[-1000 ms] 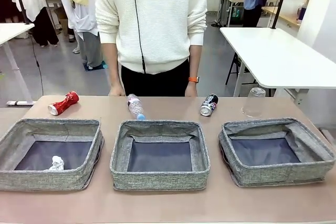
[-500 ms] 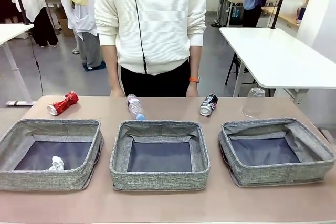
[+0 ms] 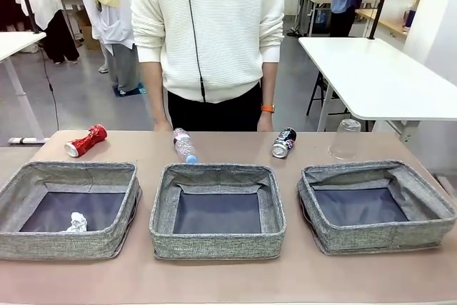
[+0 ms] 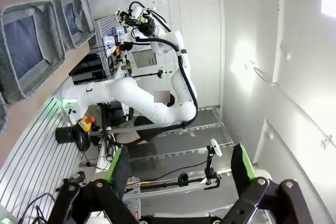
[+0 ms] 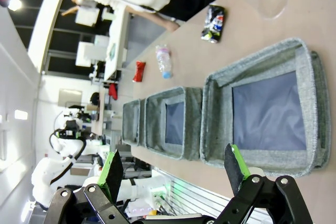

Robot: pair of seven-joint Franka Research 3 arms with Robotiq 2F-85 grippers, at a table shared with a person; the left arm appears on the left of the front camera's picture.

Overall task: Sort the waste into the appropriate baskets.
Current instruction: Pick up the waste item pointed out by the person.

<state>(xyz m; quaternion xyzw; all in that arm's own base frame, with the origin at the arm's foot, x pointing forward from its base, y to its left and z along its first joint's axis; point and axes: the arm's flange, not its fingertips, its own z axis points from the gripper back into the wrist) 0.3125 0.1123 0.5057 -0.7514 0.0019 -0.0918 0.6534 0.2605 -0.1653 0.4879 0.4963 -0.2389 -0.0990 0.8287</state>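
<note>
Only the person (image 3: 207,33) and your left gripper shifted, operator. Your left gripper (image 4: 178,169) and right gripper (image 5: 176,169) gaped, empty. That crushed red can (image 3: 86,140) lay behind the left basket (image 3: 71,169). It looked light and dented; its narrow waist seemed your best pinch.

Both jaws: chunky black linkage fingers (image 4: 100,199), green pads (image 4: 116,165), little silver screws (image 4: 258,181). Past the left jaws, white arm (image 4: 131,97) with black cables (image 4: 185,74).

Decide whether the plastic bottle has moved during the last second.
No. The bottle lies in the same spot, its blue cap just beyond the far rim of the middle basket, as before.
</note>
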